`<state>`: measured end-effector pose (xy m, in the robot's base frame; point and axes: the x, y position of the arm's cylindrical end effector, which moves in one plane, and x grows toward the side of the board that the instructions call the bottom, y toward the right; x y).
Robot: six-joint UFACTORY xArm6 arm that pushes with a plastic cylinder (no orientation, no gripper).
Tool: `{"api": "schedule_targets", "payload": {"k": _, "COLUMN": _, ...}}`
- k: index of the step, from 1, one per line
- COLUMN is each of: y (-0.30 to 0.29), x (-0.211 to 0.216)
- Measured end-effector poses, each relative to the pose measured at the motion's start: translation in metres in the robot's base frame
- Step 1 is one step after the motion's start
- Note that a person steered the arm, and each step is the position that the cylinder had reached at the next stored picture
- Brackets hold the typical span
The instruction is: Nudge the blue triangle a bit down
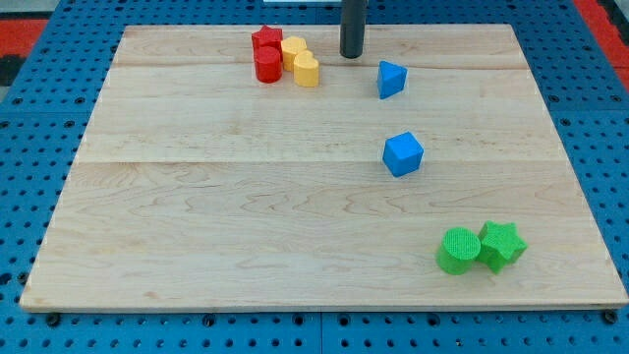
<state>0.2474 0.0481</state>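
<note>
End effector tip [352, 55]: bare rod, no jaws to open or close, near blue triangle [391, 79], up-left, apart. Push down tabletop [246, 197] seemingly not begun.

Straight dark grey cylindrical rod, smooth and unmarked, my tip [352, 55] blunt and flat.

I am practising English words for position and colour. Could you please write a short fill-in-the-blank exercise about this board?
1. My tip stands up and to the view's ____ of the blue triangle.
2. The blue cube lies ____ the blue triangle in the view.
3. The red star sits at the view's ____.
4. The green cylinder touches the ____ star.

Missing words: left; below; top; green
</note>
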Motion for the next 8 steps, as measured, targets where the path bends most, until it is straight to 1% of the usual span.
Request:
{"api": "schedule_targets", "payload": {"k": 2, "y": 0.000, "x": -0.012}}
{"api": "schedule_targets", "payload": {"k": 4, "y": 0.008, "x": -0.012}}
{"api": "schedule_targets", "payload": {"k": 5, "y": 0.024, "x": -0.012}}
{"api": "schedule_targets", "payload": {"k": 6, "y": 0.054, "x": -0.012}}
{"api": "schedule_targets", "payload": {"k": 8, "y": 0.085, "x": -0.012}}
